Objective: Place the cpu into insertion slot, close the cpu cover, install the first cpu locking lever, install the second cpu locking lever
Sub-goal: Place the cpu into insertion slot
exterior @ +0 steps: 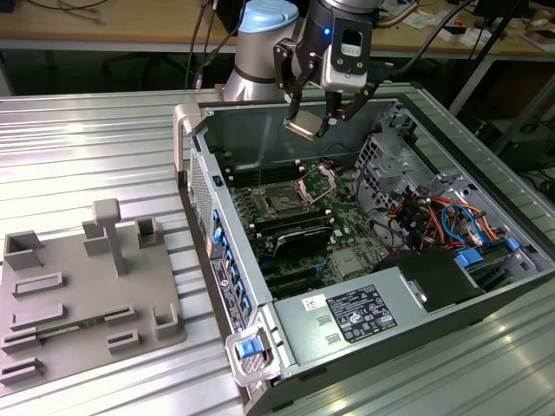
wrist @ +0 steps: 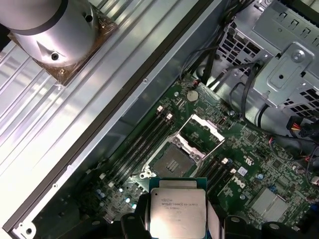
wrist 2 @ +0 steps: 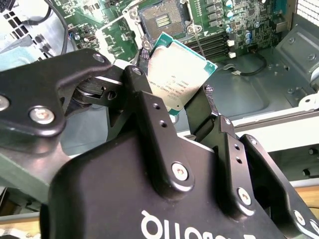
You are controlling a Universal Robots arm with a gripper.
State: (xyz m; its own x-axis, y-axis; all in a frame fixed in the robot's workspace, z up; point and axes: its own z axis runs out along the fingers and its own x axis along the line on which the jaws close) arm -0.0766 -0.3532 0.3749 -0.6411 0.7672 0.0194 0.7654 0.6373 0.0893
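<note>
The claw [exterior: 310,120] is clenched on the cpu [exterior: 303,128] by opposite edges, chip tilted, high over the open case [exterior: 251,130]; the insertion slot [exterior: 282,201] lies well below on the motherboard [exterior: 347,234], slightly offset, bare; the cpu cover [exterior: 316,184] stands raised beside it.

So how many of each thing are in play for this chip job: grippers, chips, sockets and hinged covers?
gripper: 1
cpu, held in the gripper above the board: 1
slot, empty: 1
cover, swung open beside the slot: 1
Total: 4
</note>
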